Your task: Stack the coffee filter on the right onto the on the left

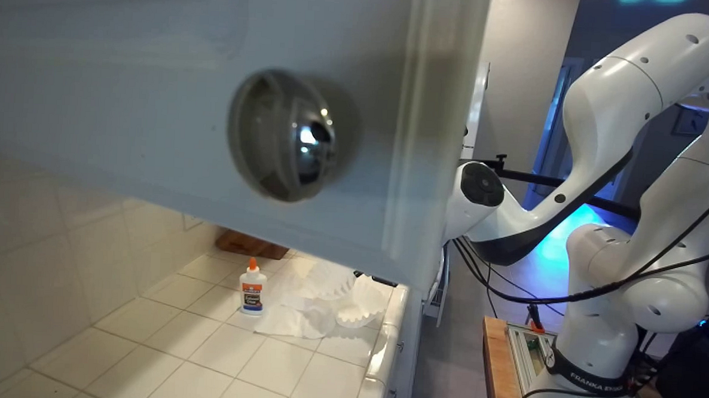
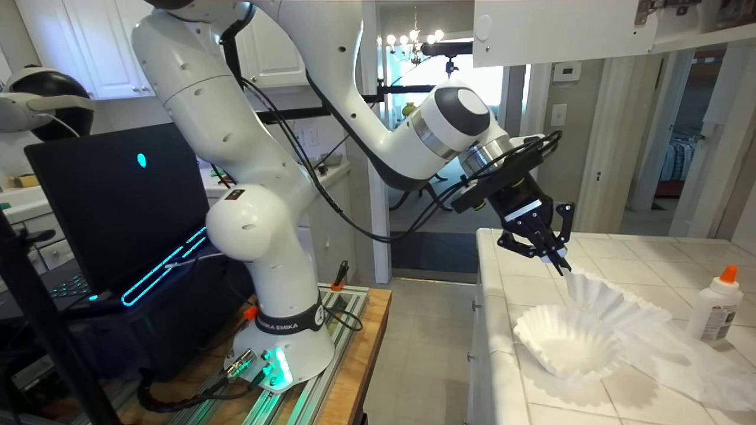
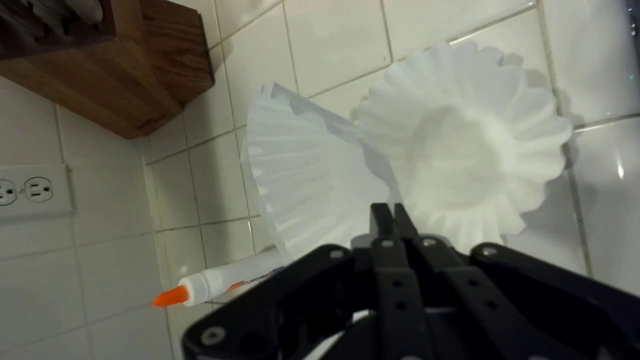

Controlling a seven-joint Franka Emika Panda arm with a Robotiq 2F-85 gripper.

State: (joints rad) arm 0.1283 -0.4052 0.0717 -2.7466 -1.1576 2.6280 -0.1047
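The held coffee filter [image 3: 320, 175] hangs from its rim, its pleated wall slanting up beside the seated filter [image 3: 460, 155]; I cannot tell whether the two touch. My fingers [image 3: 382, 222] are pressed together on a pinch of that rim, and I take the small bite to be on purpose: thin paper would likely crumple under more, and an edge grip leaves the rest free to settle over its mate. The seated filter lies mouth up on the tiled bench [image 1: 263, 368], well placed to receive, though probably light enough that a brush would slide it. In an exterior view the held coffee filter [image 2: 602, 298] is to its right, which would fit the instruction; I'd judge the grasp made and the carry across not yet done. Pale paper [image 2: 697, 372] spreads out towards the glue bottle [image 1: 252, 290]; whether it belongs to the same filter or is another one, I can't say. The bottle stands upright just beside it, so I'd lift before swinging. Its label [image 1: 252, 297] seems to read Elmer's; the finer lines are too small for me. Further out sits a wooden block [image 3: 165, 65], and the arm [image 2: 260, 218] wears a black band [image 2: 289, 322] lettered FRANKA EMIKA at its foot. The laptop [image 2: 112, 200] beside it shows a lit emblem [image 2: 142, 160], no words I can read.
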